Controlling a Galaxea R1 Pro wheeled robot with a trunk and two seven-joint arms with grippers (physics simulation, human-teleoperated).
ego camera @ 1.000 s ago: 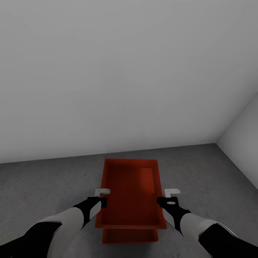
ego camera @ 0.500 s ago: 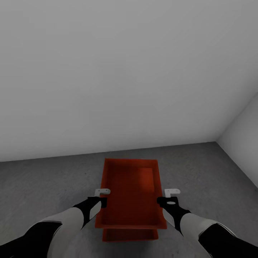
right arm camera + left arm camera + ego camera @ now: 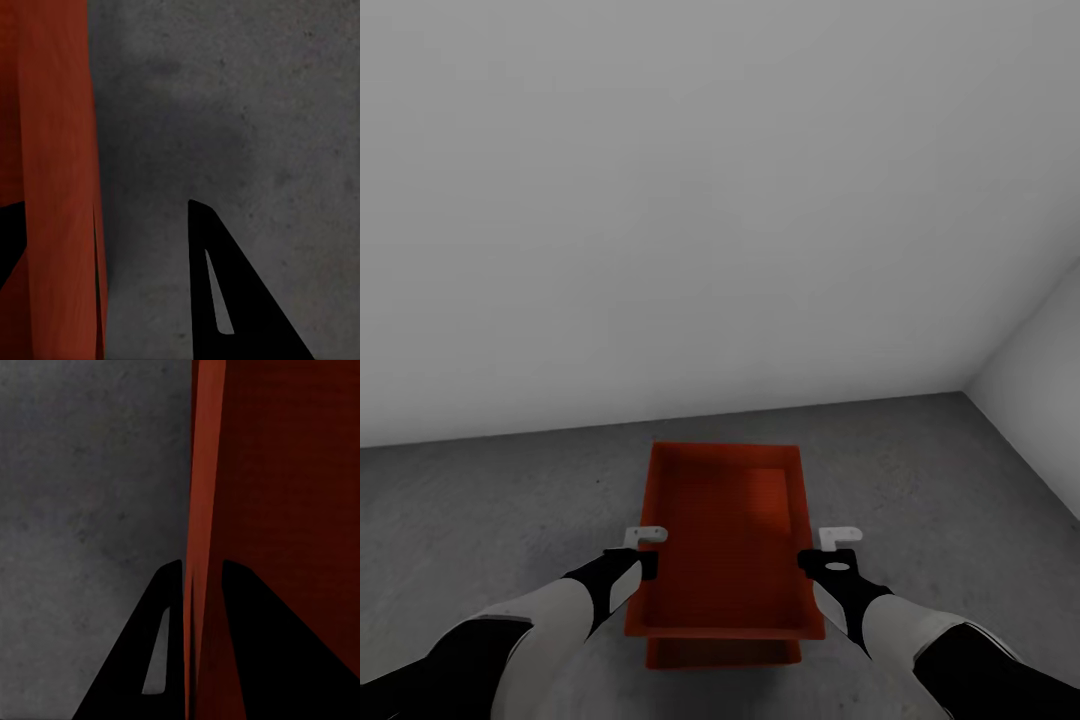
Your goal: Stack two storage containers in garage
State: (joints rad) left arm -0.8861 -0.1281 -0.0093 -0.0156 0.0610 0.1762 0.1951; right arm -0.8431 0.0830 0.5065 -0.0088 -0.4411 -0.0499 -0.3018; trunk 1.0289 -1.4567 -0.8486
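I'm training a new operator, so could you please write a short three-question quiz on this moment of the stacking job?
1. True or false: both storage containers are on the concrete floor, side by side.
2. What does the left gripper straddle?
 A. the upper container's wall
 B. a door handle
 C. nothing
3. Fill in: the lower container peeks out beneath the upper one's ____ end.

Key: 1 false, they are stacked; 2 A; 3 near.

I see the upper bin [image 3: 725,540] as thin, matt orange-red plastic, finely ribbed inside. The floor [image 3: 480,510] under it looks like rough, mottled grey concrete, and the wall [image 3: 660,200] behind is smooth, plain white. My hands' fingers [image 3: 270,652] read as matt black.
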